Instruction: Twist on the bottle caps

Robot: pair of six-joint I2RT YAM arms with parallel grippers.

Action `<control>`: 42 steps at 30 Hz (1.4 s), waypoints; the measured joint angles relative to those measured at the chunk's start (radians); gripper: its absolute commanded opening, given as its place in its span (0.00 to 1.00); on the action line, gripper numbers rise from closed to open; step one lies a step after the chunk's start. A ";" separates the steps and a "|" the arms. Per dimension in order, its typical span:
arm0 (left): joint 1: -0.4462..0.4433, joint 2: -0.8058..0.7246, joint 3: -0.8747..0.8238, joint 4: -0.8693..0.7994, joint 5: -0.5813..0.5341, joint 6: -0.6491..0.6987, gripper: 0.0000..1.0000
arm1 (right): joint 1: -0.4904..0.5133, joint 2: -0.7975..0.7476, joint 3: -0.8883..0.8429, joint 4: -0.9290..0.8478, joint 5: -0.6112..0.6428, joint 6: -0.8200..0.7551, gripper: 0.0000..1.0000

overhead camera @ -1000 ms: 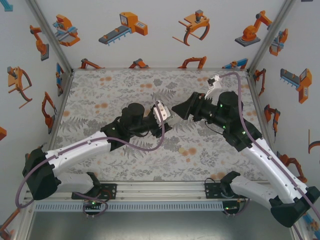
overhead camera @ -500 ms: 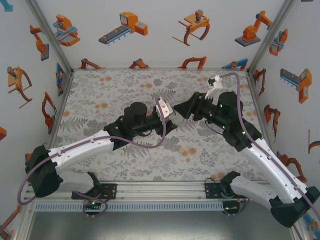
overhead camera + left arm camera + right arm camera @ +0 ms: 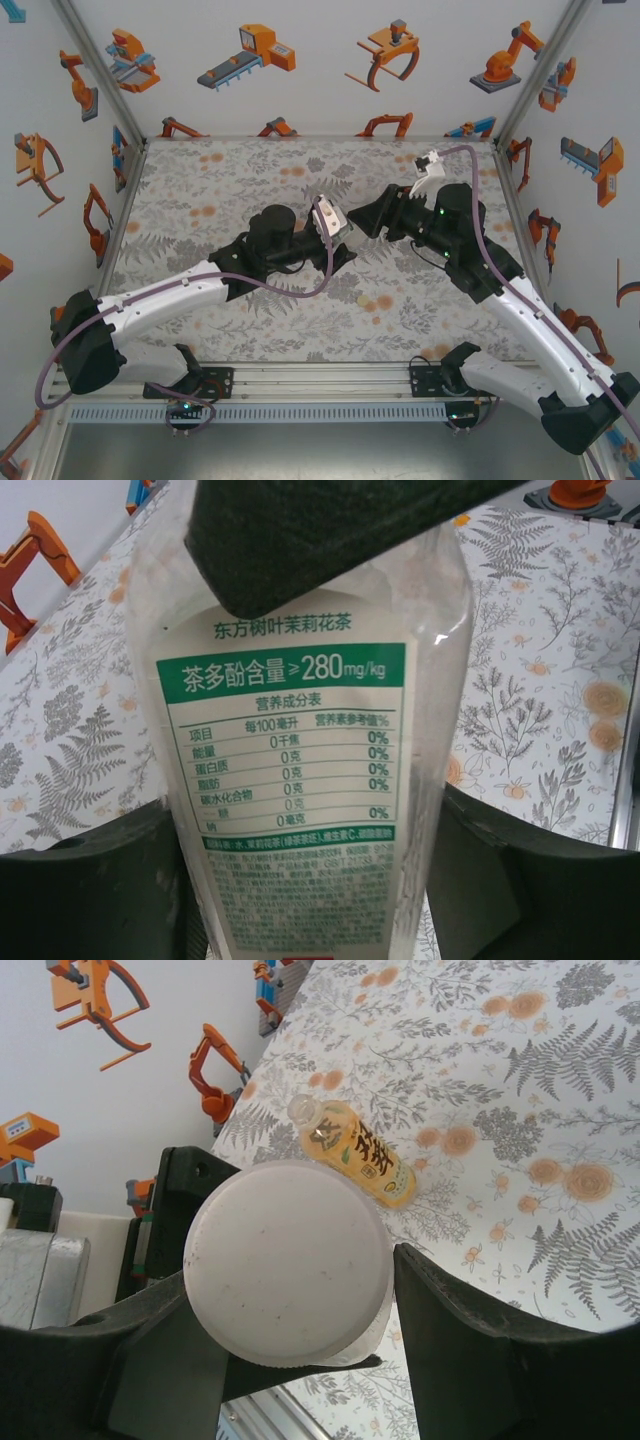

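Bottles noted, two, mid floral bench [image 3: 200, 180]. First, clear labelled bottle [image 3: 310, 780] sits between left fingers [image 3: 90, 890], close at both sides; clamped or just flanked, cannot tell. Second, yellow-orange bottle [image 3: 360, 1155] standing upright on bench. Smallest, white cap [image 3: 288, 1260], pinched by right fingers [image 3: 480, 1360].

A white cap [image 3: 288, 1260] apparently tops the clear green-labelled bottle [image 3: 300, 780]; the yellow bottle [image 3: 358, 1157] stands upright.

**On the tabletop [image 3: 200, 180]**

A bottle [image 3: 300, 740] sits between the left fingers [image 3: 90, 880], touching both. A cap [image 3: 288, 1260] sits between the right fingers [image 3: 480, 1350], at the bottle's upper end. Beyond the cap, a 2nd bottle [image 3: 355, 1155] stands upright on the tabletop.
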 measured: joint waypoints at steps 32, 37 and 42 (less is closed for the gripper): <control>-0.003 -0.214 -0.068 -0.077 -0.111 0.000 0.76 | 0.000 0.326 0.058 0.034 0.248 -0.330 0.30; -0.003 -0.267 -0.095 -0.112 -0.153 0.000 0.76 | -0.010 0.463 0.105 0.120 0.293 -0.375 0.28; -0.003 -0.318 -0.119 -0.136 -0.189 0.000 0.76 | -0.033 0.596 0.135 0.222 0.337 -0.411 0.27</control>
